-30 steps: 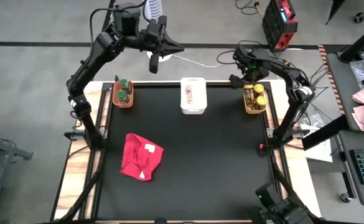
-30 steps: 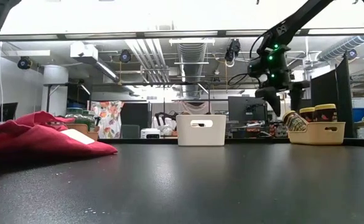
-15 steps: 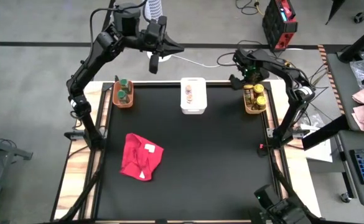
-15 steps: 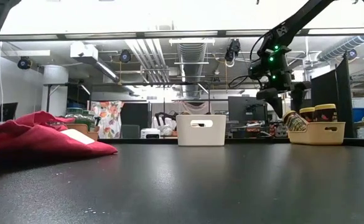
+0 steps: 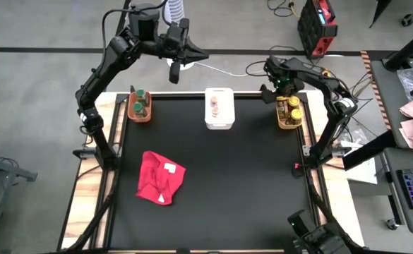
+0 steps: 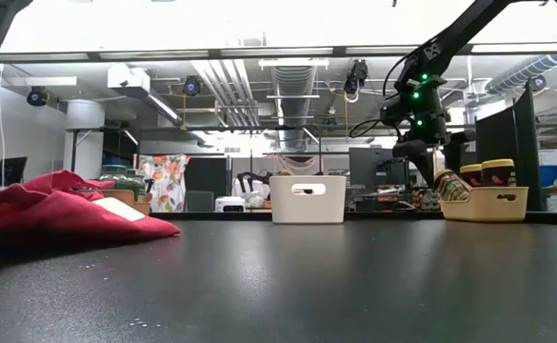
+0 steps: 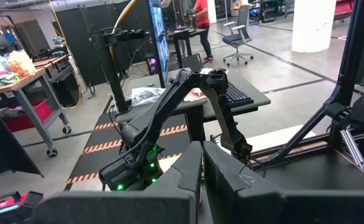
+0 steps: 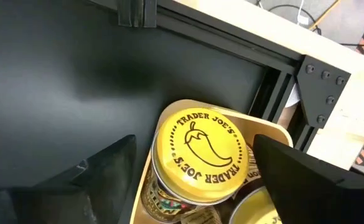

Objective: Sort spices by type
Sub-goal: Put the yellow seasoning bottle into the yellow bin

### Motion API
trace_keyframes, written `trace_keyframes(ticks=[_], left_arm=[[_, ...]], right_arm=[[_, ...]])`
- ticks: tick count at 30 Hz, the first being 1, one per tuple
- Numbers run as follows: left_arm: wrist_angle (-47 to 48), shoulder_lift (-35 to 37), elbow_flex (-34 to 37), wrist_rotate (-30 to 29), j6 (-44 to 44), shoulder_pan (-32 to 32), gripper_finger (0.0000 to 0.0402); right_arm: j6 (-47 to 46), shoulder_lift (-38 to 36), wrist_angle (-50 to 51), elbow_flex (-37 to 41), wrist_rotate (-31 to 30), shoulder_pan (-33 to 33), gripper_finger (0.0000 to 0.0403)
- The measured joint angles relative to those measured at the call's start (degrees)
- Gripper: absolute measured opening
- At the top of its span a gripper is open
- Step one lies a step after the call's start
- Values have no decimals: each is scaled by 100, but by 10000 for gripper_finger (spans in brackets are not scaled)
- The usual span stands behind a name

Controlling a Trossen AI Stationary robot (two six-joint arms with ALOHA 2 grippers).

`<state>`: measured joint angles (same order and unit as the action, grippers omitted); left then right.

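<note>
Below the right tool (image 8: 194, 171), round yellow-lidded jar (image 8: 203, 152).

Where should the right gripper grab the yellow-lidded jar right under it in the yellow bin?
Take the yellow-lidded jar by its round lid rim, coming straight down. It leans tilted in the yellow bin, lid facing the camera, walls hidden by the bin and a neighbouring jar. The right gripper is open, fingers either side.
</note>
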<state>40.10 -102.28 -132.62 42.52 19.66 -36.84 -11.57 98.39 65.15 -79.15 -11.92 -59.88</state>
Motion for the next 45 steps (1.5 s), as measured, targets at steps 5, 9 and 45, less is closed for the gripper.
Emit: trace_keyframes(ticks=[5, 9, 45], left_arm=[[0, 0, 0, 0, 3, 0, 0], [0, 0, 0, 0, 4, 2, 0], [31, 0, 2, 0, -22, 2, 0]], right_arm=[[-83, 0, -12, 11, 44, 0, 280], [-132, 0, -14, 17, 42, 0, 246], [-480, -1870, -1200, 1034, -713, 551, 219]])
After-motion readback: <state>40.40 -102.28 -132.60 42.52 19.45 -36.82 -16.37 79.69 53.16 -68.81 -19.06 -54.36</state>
